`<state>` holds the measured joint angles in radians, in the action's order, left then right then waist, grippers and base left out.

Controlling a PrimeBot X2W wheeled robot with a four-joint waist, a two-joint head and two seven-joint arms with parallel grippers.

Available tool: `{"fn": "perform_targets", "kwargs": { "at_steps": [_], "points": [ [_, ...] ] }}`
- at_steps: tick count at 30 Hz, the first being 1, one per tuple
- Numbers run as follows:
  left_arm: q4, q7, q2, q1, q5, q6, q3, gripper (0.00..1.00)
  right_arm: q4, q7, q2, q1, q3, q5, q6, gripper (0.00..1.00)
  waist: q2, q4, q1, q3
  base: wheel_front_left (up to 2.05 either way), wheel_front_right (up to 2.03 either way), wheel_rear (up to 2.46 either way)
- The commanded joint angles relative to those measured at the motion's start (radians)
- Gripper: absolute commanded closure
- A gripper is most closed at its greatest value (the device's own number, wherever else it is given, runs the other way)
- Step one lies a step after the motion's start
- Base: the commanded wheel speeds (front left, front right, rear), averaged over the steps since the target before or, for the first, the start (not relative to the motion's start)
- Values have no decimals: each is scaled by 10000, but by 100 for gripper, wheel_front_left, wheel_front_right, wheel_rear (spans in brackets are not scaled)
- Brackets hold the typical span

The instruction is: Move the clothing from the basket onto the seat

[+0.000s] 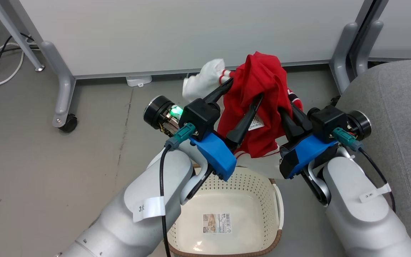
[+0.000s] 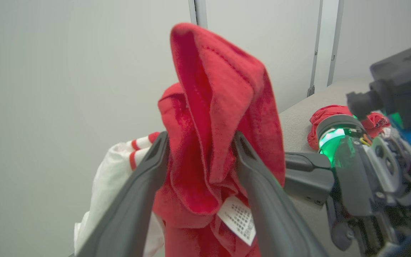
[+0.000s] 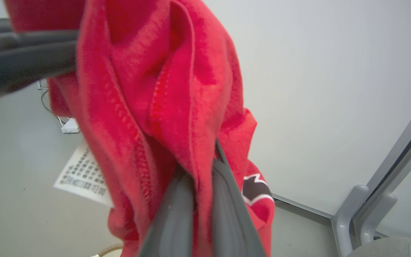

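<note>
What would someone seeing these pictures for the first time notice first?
A bright red garment with a white part hangs in the air clear of the basket, pinched in the shut jaws of the right gripper, while the left gripper has its jaws spread with cloth between them. The cream basket below looks empty, bar its sticker. Another red piece lies on the grey seat to the robot's right.

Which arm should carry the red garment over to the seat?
Right. The right gripper is shut on the clothing and sits beside the seat; the left gripper stands open around the fabric, farther off.
</note>
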<state>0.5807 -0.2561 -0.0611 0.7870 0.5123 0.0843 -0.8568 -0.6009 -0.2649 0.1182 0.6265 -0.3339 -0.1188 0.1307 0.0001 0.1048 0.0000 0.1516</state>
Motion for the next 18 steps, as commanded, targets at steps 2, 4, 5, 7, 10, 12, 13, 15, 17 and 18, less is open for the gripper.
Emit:
{"fn": "perform_targets", "kwargs": {
  "at_steps": [2,4,5,7,10,12,13,15,17,18],
  "points": [
    [93,-12,-51,84,-36,-51,-87,0,70,7,-27,-112,135,-116,1,100,-1,-5,0,4,0,0,0],
    [131,-20,-59,61,-53,-57,-114,0,85,7,-21,-136,208,-140,1,100,-1,-16,0,20,0,0,0],
    [138,-26,-59,50,-71,-60,-127,0,102,7,-17,-146,259,-160,1,100,-1,-24,0,32,0,0,0],
    [148,-36,-59,21,-122,-59,-168,0,137,7,-11,-158,391,-184,1,100,-1,-45,0,59,0,0,0],
    [144,-50,-56,-50,-149,-81,-218,0,214,7,-21,-209,707,-244,1,100,-1,-93,0,110,0,0,0],
    [99,-54,-51,-128,-172,-83,-268,0,307,7,-23,-235,939,-280,1,100,-1,-147,0,156,0,0,0],
    [79,-58,-66,-151,-199,-97,-290,0,360,4,-20,-269,1058,-290,1,100,-1,-186,0,187,0,0,0],
    [23,-66,-93,-200,-225,-127,-320,0,456,3,10,-342,1294,-281,1,100,-1,-278,0,259,0,0,0],
    [-51,-74,-128,-238,-260,-138,-345,0,604,3,58,-349,1523,-272,1,100,-1,-398,0,356,0,0,0],
    [-102,-76,-160,-234,-302,-157,-352,0,675,3,72,-358,1643,-272,1,100,-1,-473,0,410,0,0,0]
  ]
}}
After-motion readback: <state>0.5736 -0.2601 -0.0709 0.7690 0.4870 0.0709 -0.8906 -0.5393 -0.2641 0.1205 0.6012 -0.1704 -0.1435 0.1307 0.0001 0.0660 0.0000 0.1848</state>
